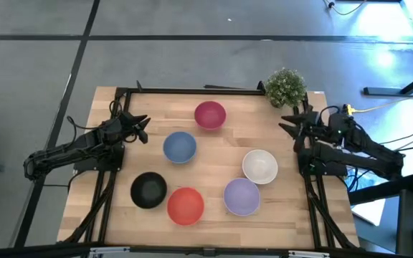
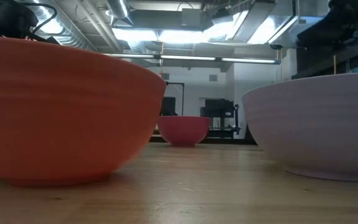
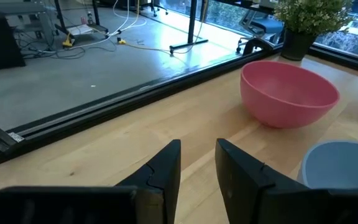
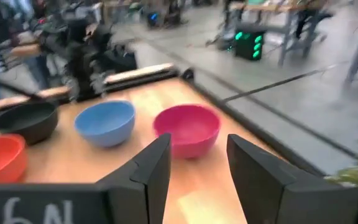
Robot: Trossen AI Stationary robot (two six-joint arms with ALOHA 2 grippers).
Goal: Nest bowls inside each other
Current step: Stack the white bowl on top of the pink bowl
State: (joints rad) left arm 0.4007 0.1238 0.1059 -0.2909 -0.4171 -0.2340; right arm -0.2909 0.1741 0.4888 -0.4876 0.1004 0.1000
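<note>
1. Nearest the low camera, the red-orange bowl [image 2: 61, 112] fills one side of that view and the lavender bowl [image 2: 316, 121] the other, both sitting upright on the wooden counter [image 2: 197, 186].
2. From above, all six bowls stand singly on the counter, none inside another: the crimson-pink bowl [image 1: 210, 115] at the far middle, the blue bowl [image 1: 180, 147] just nearer and to the left, the white bowl [image 1: 259, 165] right of centre, with the lavender one touching or nearly touching it on its near side.
3. Along the near edge, the black bowl [image 1: 149, 190] sits beside the red-orange one; whether their rims touch cannot be told.
4. As a judgement, the nesting has not begun: no bowl is stacked and every one has yet to be picked up.
5. At the counter's left edge, the left claw [image 1: 140, 127] hangs released, its two fingers parted over bare wood and gripping nothing; the blue and crimson-pink bowls lie ahead of it.
6. At the right edge, the right claw [image 1: 290, 122] is likewise released and empty, near the potted plant [image 1: 286, 86] at the far right corner.
7. The only writing is a light marking on the right wrist housing that seems to read "6N" [image 4: 39, 211]; it is partly cut off, so the reading is uncertain. No brand or label shows on any bowl.
</note>
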